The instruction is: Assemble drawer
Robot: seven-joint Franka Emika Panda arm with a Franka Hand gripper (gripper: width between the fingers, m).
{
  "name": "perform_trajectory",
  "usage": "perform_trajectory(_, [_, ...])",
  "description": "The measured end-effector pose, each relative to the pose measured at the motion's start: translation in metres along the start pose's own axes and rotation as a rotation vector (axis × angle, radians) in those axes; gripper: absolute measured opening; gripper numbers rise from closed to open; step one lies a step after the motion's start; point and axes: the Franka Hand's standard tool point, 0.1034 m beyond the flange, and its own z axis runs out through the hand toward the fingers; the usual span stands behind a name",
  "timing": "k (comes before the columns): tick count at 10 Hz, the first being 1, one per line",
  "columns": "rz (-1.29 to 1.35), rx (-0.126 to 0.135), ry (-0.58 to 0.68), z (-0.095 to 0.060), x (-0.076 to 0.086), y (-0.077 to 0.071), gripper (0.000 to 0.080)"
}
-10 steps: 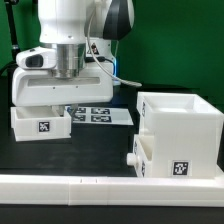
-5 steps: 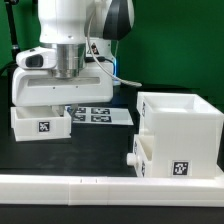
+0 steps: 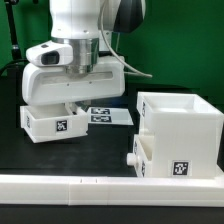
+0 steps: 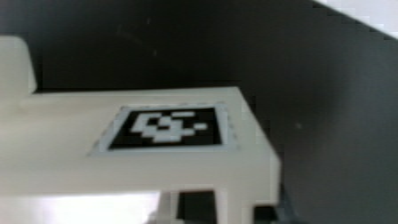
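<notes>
The arm's gripper [image 3: 67, 104] sits low over a small tray [image 3: 55, 124] at the exterior view's left, its jaws gripping it. The tray appears slightly above the black worktop [image 3: 95, 150]. The housing [image 3: 180, 135] stands well apart at the right, a second tray [image 3: 143, 156] slotted in it, knob outward. The marker board [image 3: 108, 116] lies behind. The wrist view shows a tagged white surface [image 4: 169, 128], blurred.
</notes>
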Motion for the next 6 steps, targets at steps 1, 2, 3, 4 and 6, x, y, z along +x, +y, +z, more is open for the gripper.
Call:
perform_trajectory(1, [-0.027,0.005,-0.007,-0.0079,0.0066,0.0028,0.0042])
perform_trajectory(2, [-0.048,0.001,-0.001,-0.0058,0.0063,0.0030,0.0042])
perform_trajectory(3, [-0.127,0.003,-0.004,-0.0044,0.0054,0.0027,0.0042])
perform_trajectory(4, [-0.198,0.003,-0.003,-0.0046,0.0057,0.0030,0.0042])
perform_trajectory(6, [-0.423,0.000,-0.007,-0.0057,0.0073,0.0088,0.0042])
